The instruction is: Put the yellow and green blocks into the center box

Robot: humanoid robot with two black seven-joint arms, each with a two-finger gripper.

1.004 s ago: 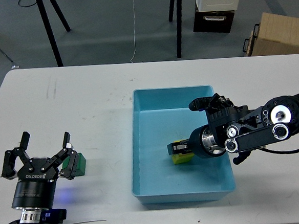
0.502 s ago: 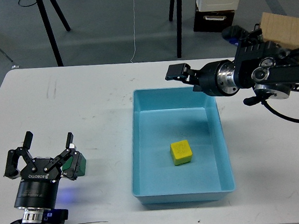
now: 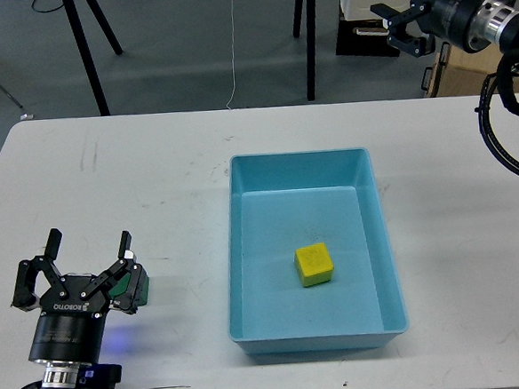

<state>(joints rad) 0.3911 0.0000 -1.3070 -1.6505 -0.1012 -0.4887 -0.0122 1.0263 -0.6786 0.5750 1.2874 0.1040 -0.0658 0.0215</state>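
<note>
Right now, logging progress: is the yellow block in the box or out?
In. The yellow block lies on the floor of the blue box, away from its walls, with no gripper on it.

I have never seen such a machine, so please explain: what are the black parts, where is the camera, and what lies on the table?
The camera sits in a robot's head, looking down at a white table. The black parts are its own arms. The left gripper, open, stands around a small green block without closing on it. The right gripper is raised beyond the table's far edge, holding nothing visible. A light blue plastic box in the middle contains a yellow cube block.
</note>
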